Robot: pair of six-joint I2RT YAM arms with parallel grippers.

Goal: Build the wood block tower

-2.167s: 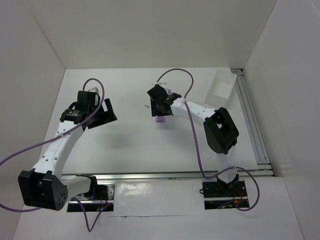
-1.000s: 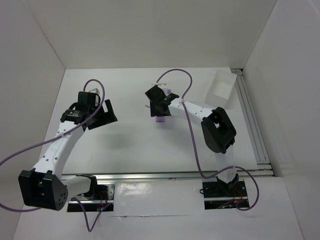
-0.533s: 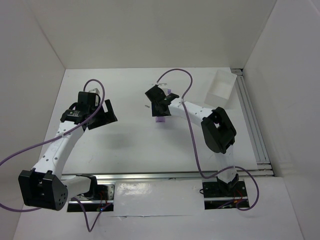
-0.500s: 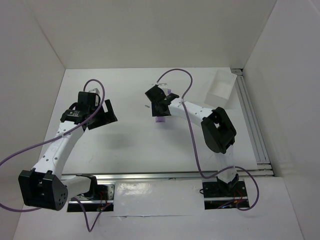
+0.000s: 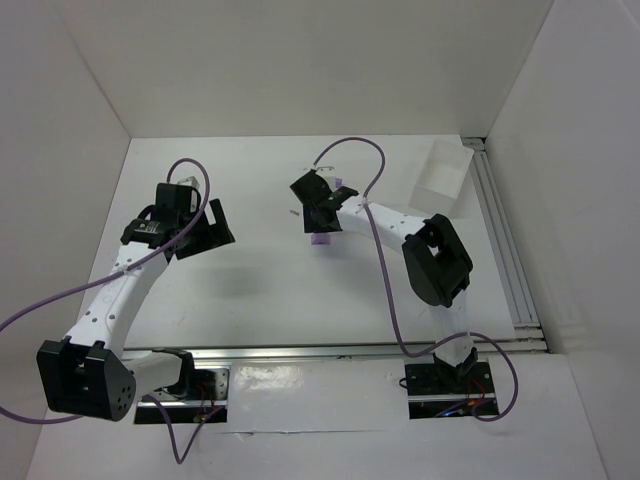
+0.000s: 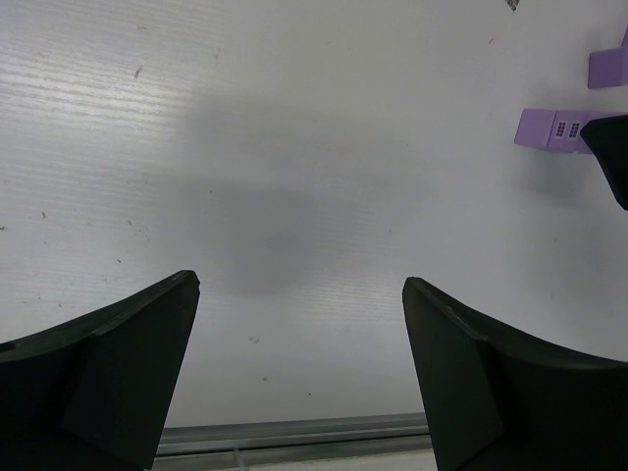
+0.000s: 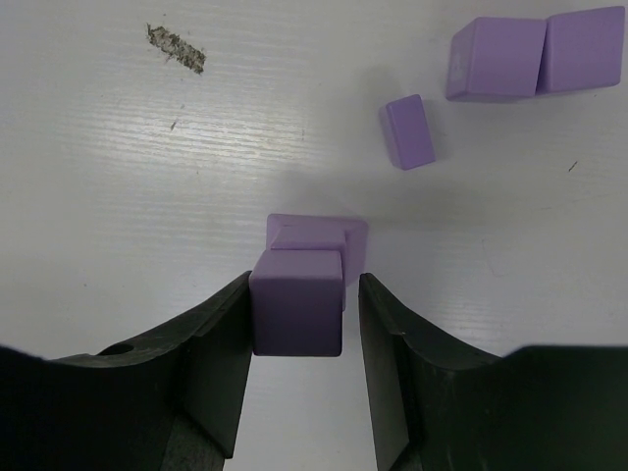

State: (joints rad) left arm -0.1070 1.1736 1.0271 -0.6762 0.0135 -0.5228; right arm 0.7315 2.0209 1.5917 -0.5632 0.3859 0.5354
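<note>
The right jaws, on the right arm (image 5: 392,220), straddle the tower's top. One jaw touches it and a sliver of the white bench (image 7: 147,196) shows beside the other, so they look released, not clenched. The left jaws, on the left arm (image 5: 110,300), gape with nothing between them, well apart from the blocks. The narrow lilac wooden tower (image 7: 316,234) stands mid-bench, its top lilac cube (image 7: 297,304) seated slightly off-centre. The right wrist has edged slightly leftward over two seconds, then held still; I judge this cube placed. Three loose lilac blocks (image 7: 407,131) lie near, unstacked.
</note>
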